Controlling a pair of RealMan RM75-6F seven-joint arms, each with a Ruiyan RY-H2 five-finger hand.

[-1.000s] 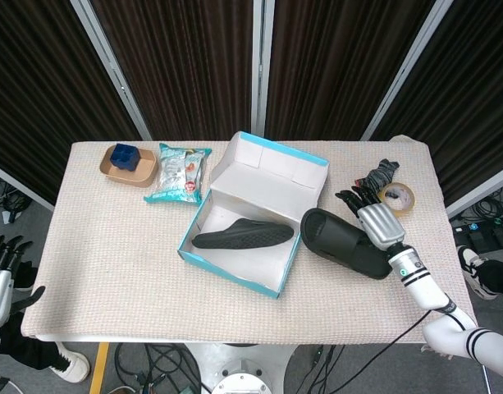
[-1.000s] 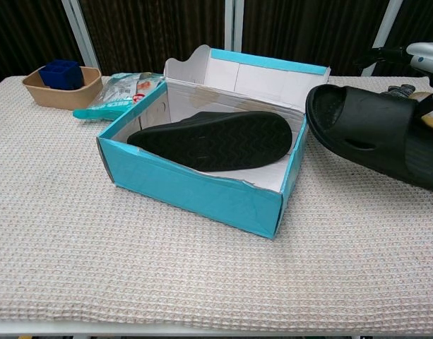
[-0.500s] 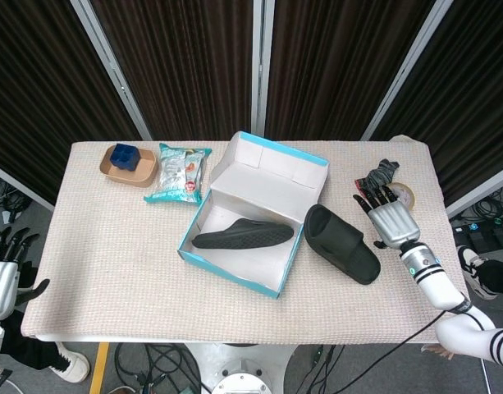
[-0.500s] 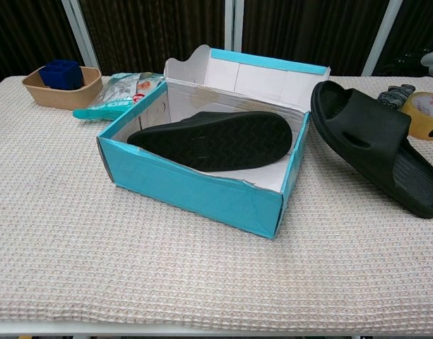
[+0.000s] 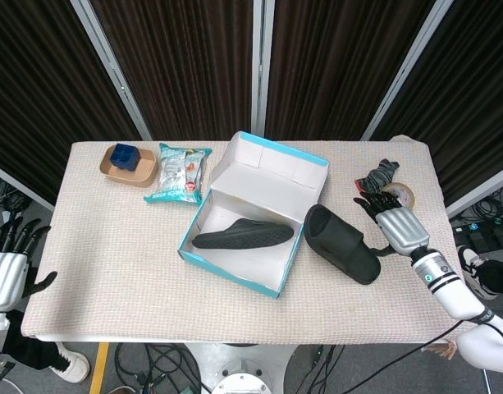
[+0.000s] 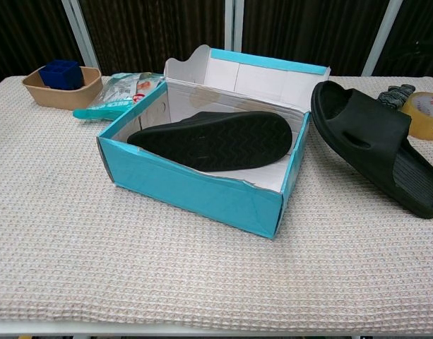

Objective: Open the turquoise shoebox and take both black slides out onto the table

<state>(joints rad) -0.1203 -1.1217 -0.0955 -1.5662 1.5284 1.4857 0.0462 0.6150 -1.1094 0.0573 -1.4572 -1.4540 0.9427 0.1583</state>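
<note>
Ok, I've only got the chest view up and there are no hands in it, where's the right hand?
Observer: The right hand is beside the slide on the table, just to its right, holding nothing.
Operator: And the left hand?
Observer: The left hand is off the table's left edge, fingers apart and empty.
Operator: Is the other slide lying sole up?
Observer: No. The slide in the box lies on its side, sole facing the front, lengthwise across the turquoise shoebox, which has its lid standing open.
</note>
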